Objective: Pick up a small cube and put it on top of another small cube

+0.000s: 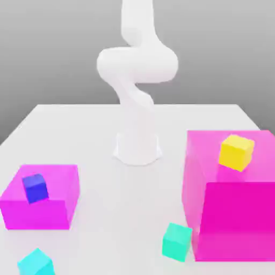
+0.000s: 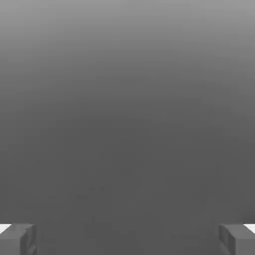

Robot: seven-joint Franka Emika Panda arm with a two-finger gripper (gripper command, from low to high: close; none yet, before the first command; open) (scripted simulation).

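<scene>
While the end effector (image 2: pixel 127 239) shows only in the hand view, its two fingertips (image 2: pixel 17 239) sit far apart at opposite edges of that picture, so it is spread wide and holds nothing; between them lies only blank grey background, with no cube and no counter in sight. In the exterior view the white arm (image 1: pixel 137 91) rises from its base near the middle of the counter (image 1: pixel 102 134) and runs out of the picture above, so the end effector seems to be held high and well away from everything.

Farther out, the small cyan cube (image 1: pixel 35 263) rests on the counter at its near corner on the exterior view's left, apart from the other things. The small yellow cube (image 1: pixel 236 152) sits atop the large magenta block (image 1: pixel 225 177) toward the counter's edge on the exterior view's right, well apart from the cyan one. A greener teal cube (image 1: pixel 176 241) lies near the front edge, just beside the same large magenta block (image 1: pixel 236 220), and a dark blue cube (image 1: pixel 35 188) sits on a smaller magenta block (image 1: pixel 40 207) at the left.

Judging by this, nothing of the task is done: approach, grasp, carry and placing are all left.
</scene>
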